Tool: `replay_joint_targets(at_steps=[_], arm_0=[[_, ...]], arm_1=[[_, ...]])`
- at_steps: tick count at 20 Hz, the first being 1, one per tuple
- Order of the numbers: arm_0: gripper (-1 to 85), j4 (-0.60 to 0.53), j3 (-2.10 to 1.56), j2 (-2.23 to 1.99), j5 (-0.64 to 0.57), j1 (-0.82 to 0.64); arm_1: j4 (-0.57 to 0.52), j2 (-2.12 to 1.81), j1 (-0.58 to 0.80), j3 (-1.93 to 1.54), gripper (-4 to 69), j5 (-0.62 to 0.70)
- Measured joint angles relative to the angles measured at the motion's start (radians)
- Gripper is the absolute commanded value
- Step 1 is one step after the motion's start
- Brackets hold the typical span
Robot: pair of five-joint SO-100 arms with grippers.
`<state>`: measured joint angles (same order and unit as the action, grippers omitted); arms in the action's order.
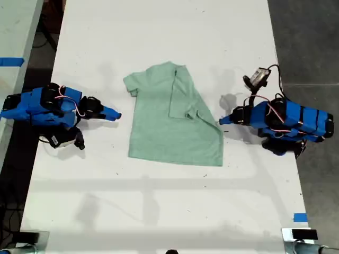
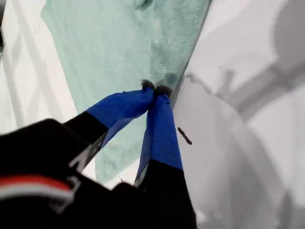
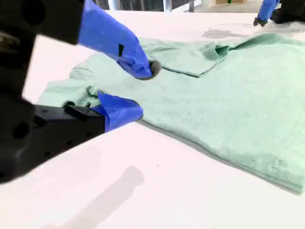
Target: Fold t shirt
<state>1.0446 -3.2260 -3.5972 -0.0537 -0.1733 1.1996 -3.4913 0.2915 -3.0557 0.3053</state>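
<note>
Item 1, the t shirt (image 1: pixel 175 124): pale mint-green, lying flat near the middle of the white desk (image 1: pixel 159 211), neck pointing toward the top of the exterior view. The sleeve on the exterior view's left is sticking out. The side on the exterior view's right is lying folded in over the chest, making a slanted edge.

Item 2, my first gripper (image 1: pixel 222 120): sitting at the exterior view's right. Its jaws are pressing together tip to tip, right at the slanted edge of the t shirt (image 2: pixel 109 47). No cloth is being pinched between them. A small dark speck (image 2: pixel 185 136) is lying on the desk just beside the gripper (image 2: pixel 155 88).

Item 3, my second gripper (image 3: pixel 143 90): sitting at the exterior view's left (image 1: pixel 114 114). Its jaws are standing apart and holding nothing, pointing at the t shirt's side edge below the outstretched sleeve, near it but not touching.

Item 4, a blue tape piece (image 1: pixel 300 217): sticking to the desk near the exterior view's lower right corner.
</note>
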Motion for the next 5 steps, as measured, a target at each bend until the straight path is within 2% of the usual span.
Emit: replay_joint_targets(at_steps=[5], arm_0=[[11.3,0.0,0.026,0.0,0.026,0.043]], arm_1=[[0.0,0.0,0.0,0.0,0.5,0.0]])
